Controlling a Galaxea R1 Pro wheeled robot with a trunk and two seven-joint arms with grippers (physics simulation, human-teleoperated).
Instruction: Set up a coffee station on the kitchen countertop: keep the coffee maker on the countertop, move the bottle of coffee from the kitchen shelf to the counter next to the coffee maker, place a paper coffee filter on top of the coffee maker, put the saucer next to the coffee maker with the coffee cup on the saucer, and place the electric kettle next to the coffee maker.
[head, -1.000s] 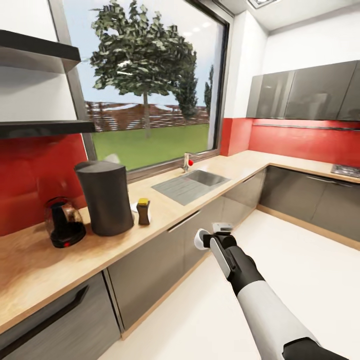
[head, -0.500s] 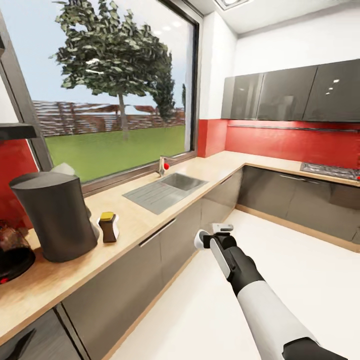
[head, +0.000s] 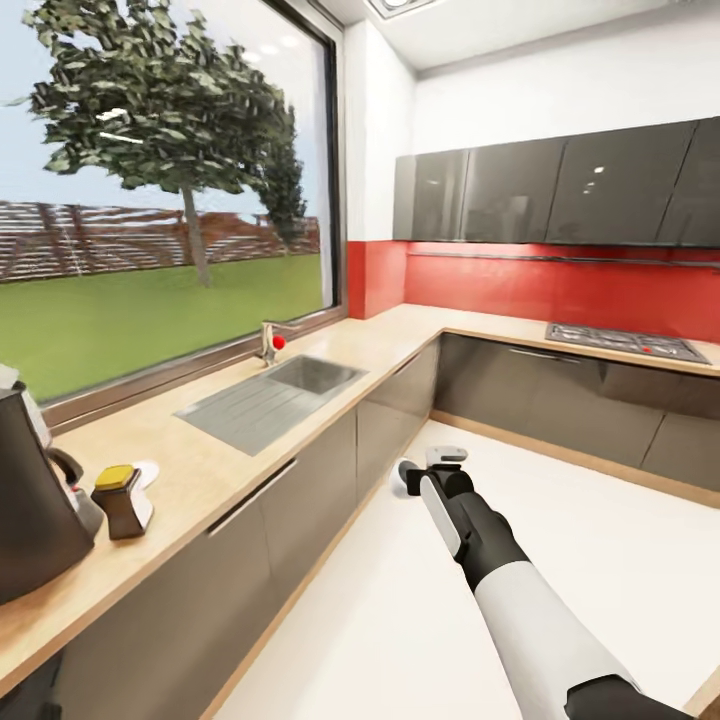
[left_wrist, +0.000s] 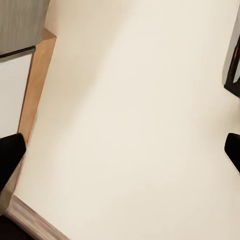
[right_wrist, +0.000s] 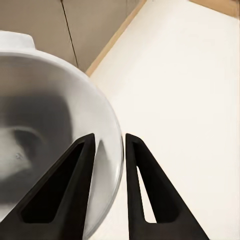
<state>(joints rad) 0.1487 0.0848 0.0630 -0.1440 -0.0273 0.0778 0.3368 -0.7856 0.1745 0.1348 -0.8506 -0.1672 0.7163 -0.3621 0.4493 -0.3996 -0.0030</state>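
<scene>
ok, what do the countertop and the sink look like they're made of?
The kitchen countertop looks like light wood or wood-look laminate: it shows pale grain and a matte finish. The sink looks like brushed stainless steel, being dull grey with a ribbed drainboard. Both are simulator renders, so the real materials can't be confirmed.

Head view looks down the kitchen countertop (head: 200, 470); wrist views face floor (left_wrist: 135, 125)

The light wood-grain countertop (head: 215, 470) is carrying the coffee maker (head: 30, 510) at its near end, the bottle of coffee (head: 122, 500) just beside it — and, further along, a sunken steel sink (head: 275, 397).
</scene>
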